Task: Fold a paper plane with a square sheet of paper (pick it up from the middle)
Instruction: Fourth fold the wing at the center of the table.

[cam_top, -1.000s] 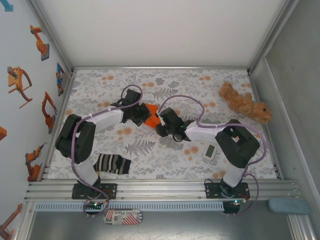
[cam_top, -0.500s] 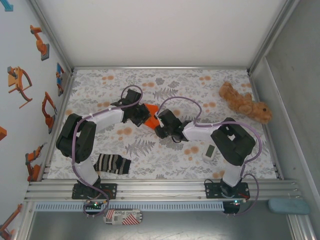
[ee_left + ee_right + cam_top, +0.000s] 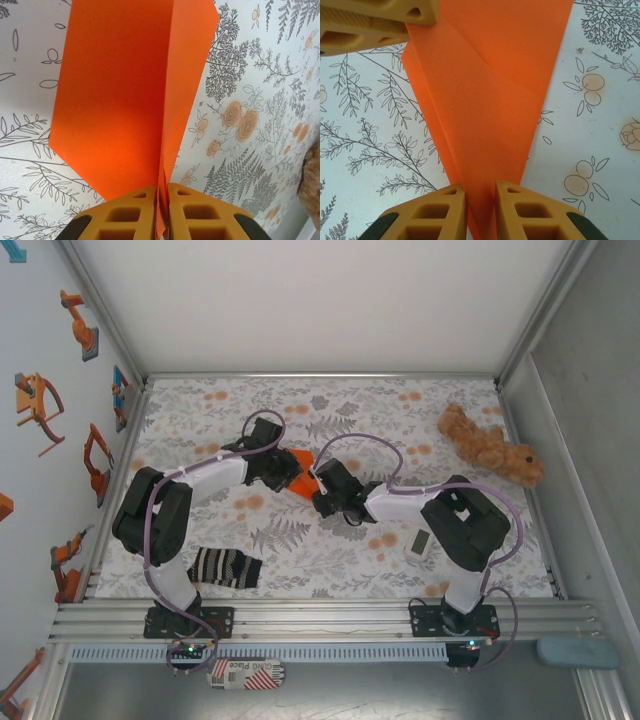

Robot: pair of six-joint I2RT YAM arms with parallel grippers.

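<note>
Orange paper (image 3: 304, 471) mid-fold, both grippers pinching it.

I'm seeing it hanging approx mid-table (image 3: 400, 410), btwn the two arms; can't tell if it's touching the surface. Plain bright orange, no markings, no longer a flat square. In left wrist view one long straight crease is running up the middle, w/ a wide panel lying to its left and a narrower one to its right, and the left gripper (image 3: 161, 192) is clamping right on that crease. In right wrist view it's tapering to a narrow point, w/ layered diagonal fold edges showing, and the right gripper (image 3: 480, 195) is closing on that pointed end.
</note>
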